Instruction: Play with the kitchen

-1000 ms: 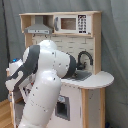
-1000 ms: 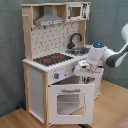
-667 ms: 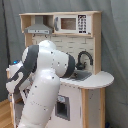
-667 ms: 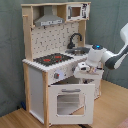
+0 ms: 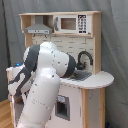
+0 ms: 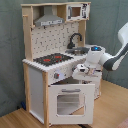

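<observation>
Oven door (image 6: 70, 101): it hangs open at the lower centre of the second exterior view and blocks the way along the front of the kitchen (image 6: 47, 45).
Gripper (image 6: 81, 71): at centre right, just above the door's upper edge, close to the counter front; little room is left there.
Stovetop (image 6: 50, 59): bare, open from above up to the hood (image 6: 49, 20).
Faucet (image 6: 75, 39): it stands behind the sink and narrows the reach there.
Arm (image 5: 42, 82): in the first exterior view it covers the lower left and hides the kitchen front.
Rounded counter end (image 5: 102, 78): bare at centre right.
</observation>
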{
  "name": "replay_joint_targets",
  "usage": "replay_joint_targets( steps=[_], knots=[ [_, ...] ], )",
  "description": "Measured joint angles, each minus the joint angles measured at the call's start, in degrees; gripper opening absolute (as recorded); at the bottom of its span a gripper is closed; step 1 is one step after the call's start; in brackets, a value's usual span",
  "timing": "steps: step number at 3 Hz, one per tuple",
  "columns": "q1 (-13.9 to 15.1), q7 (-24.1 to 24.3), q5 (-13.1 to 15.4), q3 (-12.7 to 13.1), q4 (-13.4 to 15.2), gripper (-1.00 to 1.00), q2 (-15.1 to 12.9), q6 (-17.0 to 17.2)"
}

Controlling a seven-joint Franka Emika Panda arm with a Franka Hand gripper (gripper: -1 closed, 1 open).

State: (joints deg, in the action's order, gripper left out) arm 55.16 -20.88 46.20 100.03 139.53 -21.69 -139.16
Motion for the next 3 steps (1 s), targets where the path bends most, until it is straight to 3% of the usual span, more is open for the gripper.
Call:
replay_joint_targets(
  steps=[3],
  knots=[
    [-14.10, 2.89, -0.12, -12.35, -2.13, -1.00, -0.25, -2.43]
  ],
)
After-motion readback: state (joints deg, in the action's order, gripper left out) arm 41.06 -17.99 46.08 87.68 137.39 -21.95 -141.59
